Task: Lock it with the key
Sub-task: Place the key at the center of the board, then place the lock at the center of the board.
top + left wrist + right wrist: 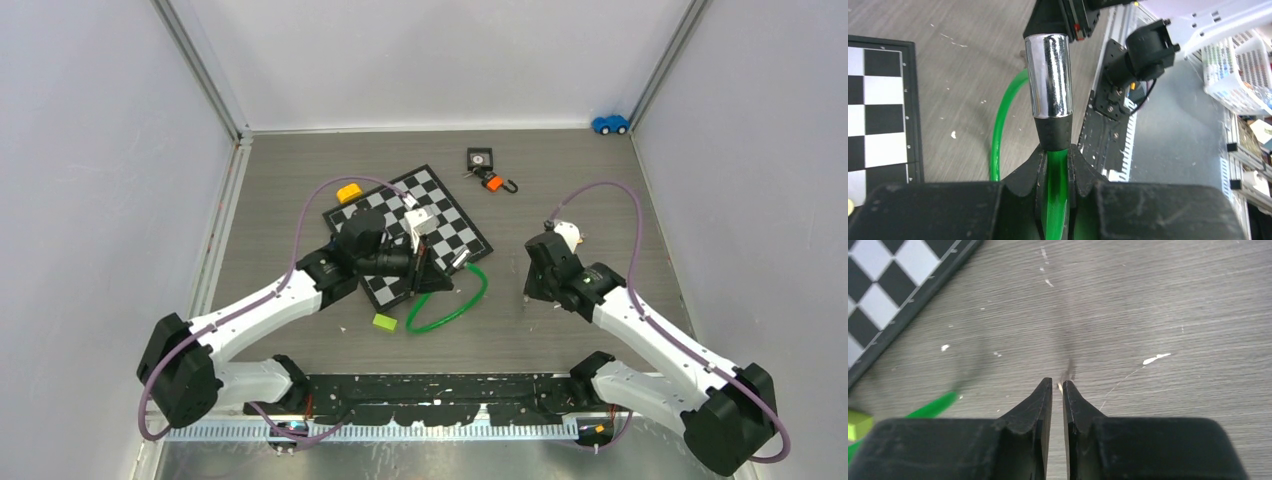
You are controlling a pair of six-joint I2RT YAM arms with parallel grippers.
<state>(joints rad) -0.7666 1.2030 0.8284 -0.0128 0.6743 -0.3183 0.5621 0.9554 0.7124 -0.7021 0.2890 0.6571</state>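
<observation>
Lock: green plastic-sheathed cable lock with a shiny chrome barrel (1049, 75). It's at the front edge of the black-and-white checkered board (450, 215), with its green loop held up over the grey wood-grain table (560, 180).
Left gripper: the left gripper (1054, 155) is clamped on the green cable right behind the black collar, so the barrel sticks out past the fingertips, lifted clear of the table.
Right gripper: the right gripper (1058, 385) hangs low over bare table, well apart from the lock. Its jaws are only a thin slit apart and nothing is clearly in them. There's a blurry speck at the tips and I honestly can't say what it is.
Key: can't pick one out for sure. A small black tag with an orange clip (497, 183) lies at the far side of the table, but it's too small to read.
How it'll handle: my guess is the barrel is solid metal, heavy for its size and slick, so pinching the chrome would slip. The sheathed cable is grippier but springy, so it'll flex and let the barrel droop or twist.
Where to grab: close to the collar like now, which keeps the barrel from wagging. The key will be thin and flat, so take it by the head.
Risk: turning a key could spin the whole barrel if that cable hold gives.
</observation>
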